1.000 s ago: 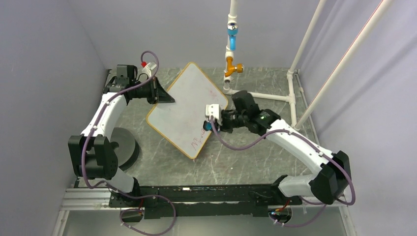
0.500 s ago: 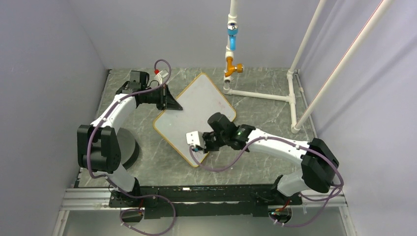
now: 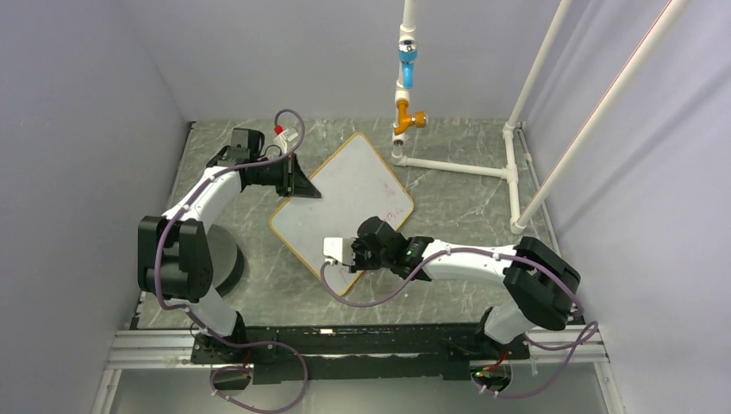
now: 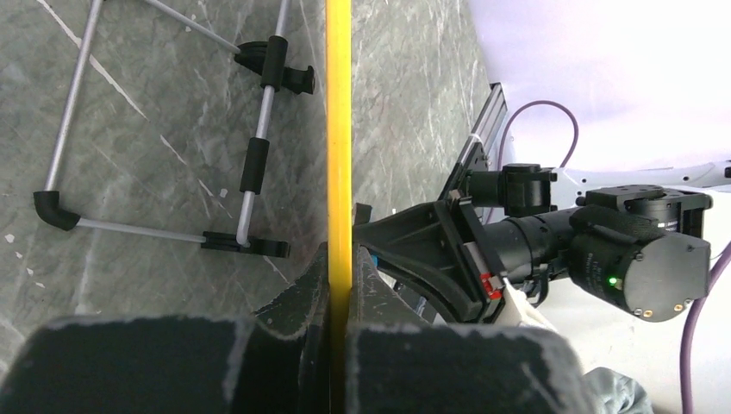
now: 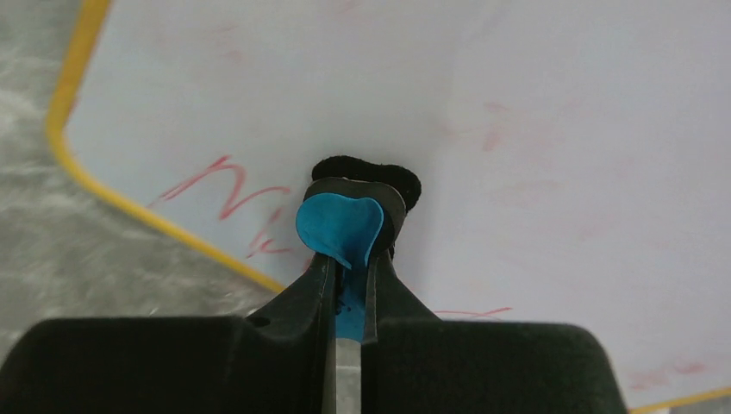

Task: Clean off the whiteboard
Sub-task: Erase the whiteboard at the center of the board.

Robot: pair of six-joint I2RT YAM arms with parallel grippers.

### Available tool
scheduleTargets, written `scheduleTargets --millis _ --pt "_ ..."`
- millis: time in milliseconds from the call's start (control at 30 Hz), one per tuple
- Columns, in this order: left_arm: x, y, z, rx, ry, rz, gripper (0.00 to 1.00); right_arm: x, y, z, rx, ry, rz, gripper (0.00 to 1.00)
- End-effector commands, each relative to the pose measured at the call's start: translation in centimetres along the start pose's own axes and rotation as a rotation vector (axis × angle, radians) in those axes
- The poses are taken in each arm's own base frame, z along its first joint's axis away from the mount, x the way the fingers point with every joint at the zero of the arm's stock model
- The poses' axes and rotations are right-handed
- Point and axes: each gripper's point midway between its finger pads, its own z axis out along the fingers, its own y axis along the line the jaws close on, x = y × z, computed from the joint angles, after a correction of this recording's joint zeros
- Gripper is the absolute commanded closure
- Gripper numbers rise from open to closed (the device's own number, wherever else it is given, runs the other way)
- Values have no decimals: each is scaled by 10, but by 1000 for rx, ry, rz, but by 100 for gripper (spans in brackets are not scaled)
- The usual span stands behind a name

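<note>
The whiteboard [image 3: 345, 198] is held up cornerwise over the middle of the table [image 3: 448, 194], between the two arms, and it is being wiped. The right gripper [image 5: 349, 259] is clamping a small blue eraser [image 5: 339, 226] between nearly closed jaws. The eraser's black pad is pressing on the white face close to the near corner.

In the right wrist view, just left of the pad, red strokes [image 5: 228, 194] are showing bright and unwiped beside the yellow frame [image 5: 79, 52]. Further up the face only faint pink smears [image 5: 496, 129] are showing. In the top view a few red marks [image 3: 395, 212] are also sitting by the right-hand corner.

On the far-left edge the left gripper [image 4: 338, 267] is pinching the frame with its jaws closed tight on it, steadying the whiteboard. It is holding that edge up off the table.

The step in hand is judged to be the wiping itself, well along but not finished. The next move is calling for a sideways sweep of the pad across the red strokes at the near corner, pressed flat, and then a pass at the right-hand corner. The left grip is needing to hold firm so that the whiteboard is not sliding under the push.
</note>
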Motion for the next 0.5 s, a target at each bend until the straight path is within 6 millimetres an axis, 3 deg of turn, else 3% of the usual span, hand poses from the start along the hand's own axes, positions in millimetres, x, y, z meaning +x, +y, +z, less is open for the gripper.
scheduleTargets --millis 0,100,233,300,467 --pt "0 -31 0 132 20 71 100 -18 -53 -3 262 -48 99 100" --pt "1 -29 1 132 23 74 100 -14 -35 2 173 -28 88 100" --pt "2 -28 1 132 25 78 100 -32 25 4 -58 -100 -33 100" --pt "2 -28 1 127 23 81 100 -29 46 8 -137 -72 -65 100" --pt "2 -27 2 130 26 82 100 -18 67 16 -203 -16 -128 100"
